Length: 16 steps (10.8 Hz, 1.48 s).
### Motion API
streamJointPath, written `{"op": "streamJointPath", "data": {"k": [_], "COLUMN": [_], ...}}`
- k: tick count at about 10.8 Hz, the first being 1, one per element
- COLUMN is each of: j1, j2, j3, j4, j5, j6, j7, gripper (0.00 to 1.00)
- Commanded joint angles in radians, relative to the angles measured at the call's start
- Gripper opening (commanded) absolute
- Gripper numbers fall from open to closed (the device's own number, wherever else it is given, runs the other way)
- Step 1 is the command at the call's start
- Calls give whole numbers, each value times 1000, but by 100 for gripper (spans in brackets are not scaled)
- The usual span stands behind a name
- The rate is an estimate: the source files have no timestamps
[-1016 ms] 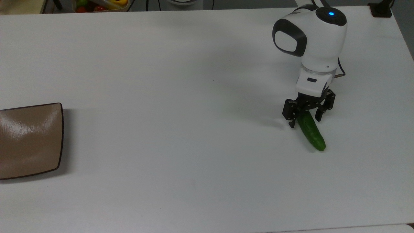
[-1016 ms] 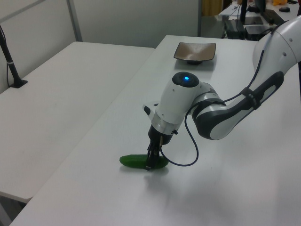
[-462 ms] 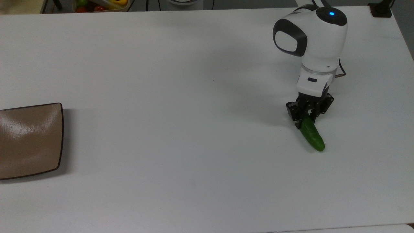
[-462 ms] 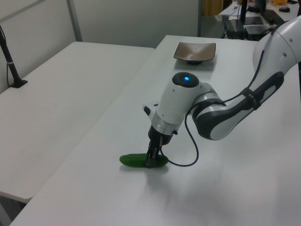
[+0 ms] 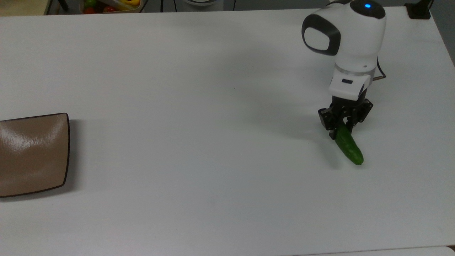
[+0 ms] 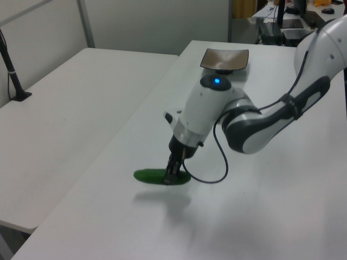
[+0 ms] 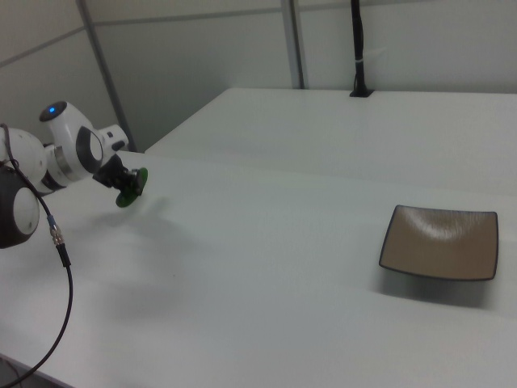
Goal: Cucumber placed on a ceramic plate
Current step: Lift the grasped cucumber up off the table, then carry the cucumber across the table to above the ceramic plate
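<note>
White bench [image 5: 199,142] in top view: black two-finger gripper [image 5: 344,128] clamped narrow on one end of the small dark green cucumber [image 5: 350,148], whose far end points toward the frame's bottom. Glossy tan-brown square ceramic plate [image 5: 32,154] well apart, cut off by the top view's left edge.

Left view: gripper [image 6: 173,174] grips cucumber [image 6: 152,176] near one end, shadow beneath; plate [image 6: 225,59] far behind.

Right view: cucumber [image 7: 129,190] mostly hidden by gripper [image 7: 121,183]; plate [image 7: 440,242] empty.

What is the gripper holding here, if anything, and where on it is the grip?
The gripper is shut on the small, smooth, dark green cucumber, gripping near one end; the rest sticks out toward the top view's lower right.
</note>
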Motion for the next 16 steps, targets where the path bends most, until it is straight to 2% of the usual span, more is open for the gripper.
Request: {"op": "streamJointPath", "data": {"k": [1,5,7,9,11,16], "j1": [-35,-134,-199,-278,-372,-652], "j2": [-212,-456,-577,-657,-688,-674], "j3": [-2,-4,-7,-13,-13,-13], "j4": [-122,-205,-250,-270,-282,-270], "j5": [16,160,246,333,393,421], "j6": [-92,-270,-355,-456,-499,-501], "j7": [28,-25,-117,-267,-423,-813], "gripper": [9,9,9,9,9,9]}}
